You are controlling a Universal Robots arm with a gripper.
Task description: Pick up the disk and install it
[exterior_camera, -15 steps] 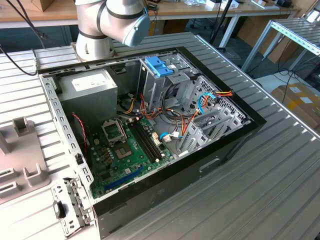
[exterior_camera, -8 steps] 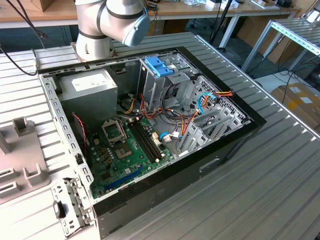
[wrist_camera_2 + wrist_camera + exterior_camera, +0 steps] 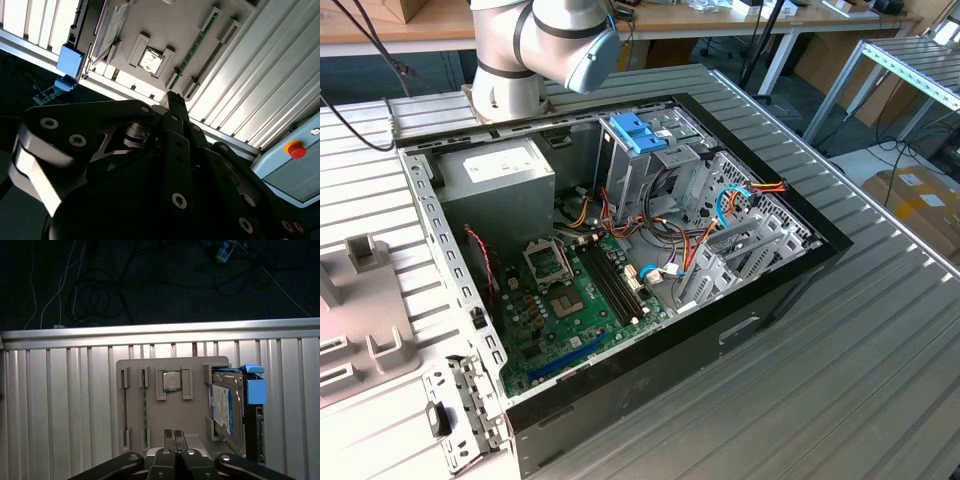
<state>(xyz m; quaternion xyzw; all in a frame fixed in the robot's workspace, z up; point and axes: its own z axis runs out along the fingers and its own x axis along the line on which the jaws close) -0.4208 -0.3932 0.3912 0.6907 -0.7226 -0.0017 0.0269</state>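
The disk stands on edge in a slot at one end of a grey parts holder. It is silver with a white-and-blue label, and a blue plastic rail runs along its side. In the second wrist view the disk and its blue rail tab sit at the holder's far end. My gripper hangs above the holder, shut with nothing between the fingers, over the holder's edge near the middle and well apart from the disk. The black fingers point down at the holder.
The holder also carries a square processor chip and memory sticks in slots. An open computer case lies on the ribbed metal table, with a grey power supply, a metal cage with a light-blue top and a green board. A red stop button sits nearby.
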